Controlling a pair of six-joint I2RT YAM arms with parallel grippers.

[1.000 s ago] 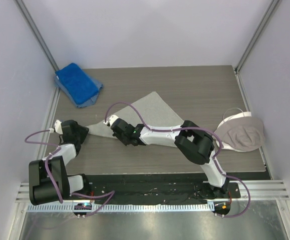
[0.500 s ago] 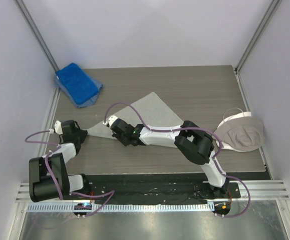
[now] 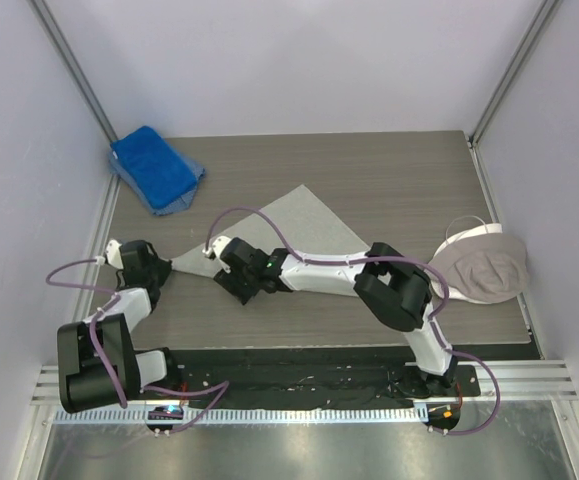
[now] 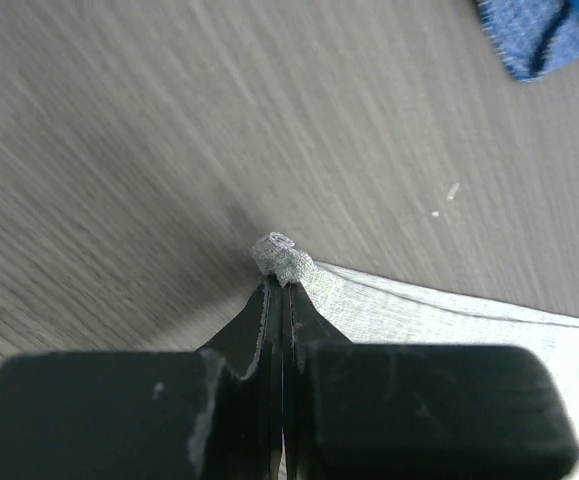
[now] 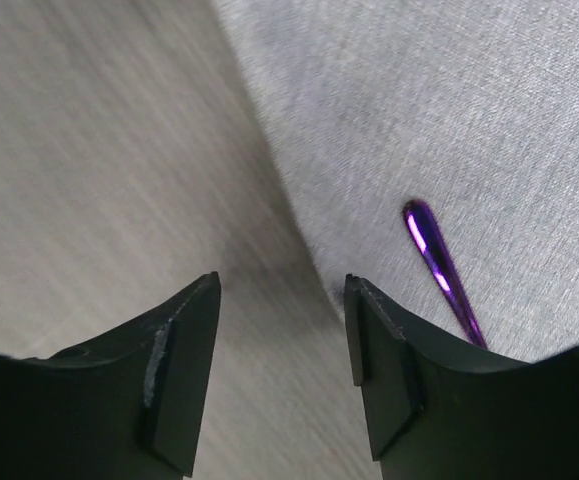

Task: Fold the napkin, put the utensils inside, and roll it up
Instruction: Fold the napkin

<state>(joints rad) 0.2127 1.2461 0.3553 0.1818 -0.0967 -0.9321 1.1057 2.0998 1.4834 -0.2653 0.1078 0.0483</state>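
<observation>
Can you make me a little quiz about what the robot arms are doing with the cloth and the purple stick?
1. True or false: the left gripper is pinching a corner of the napkin.
2. What colour is the utensil lying on the napkin? A) red B) purple C) green
3. Fill in the missing word: the right gripper hangs over the napkin's edge with its jaws ____ (open or shut).

Key: 1 true; 2 B; 3 open.
</observation>
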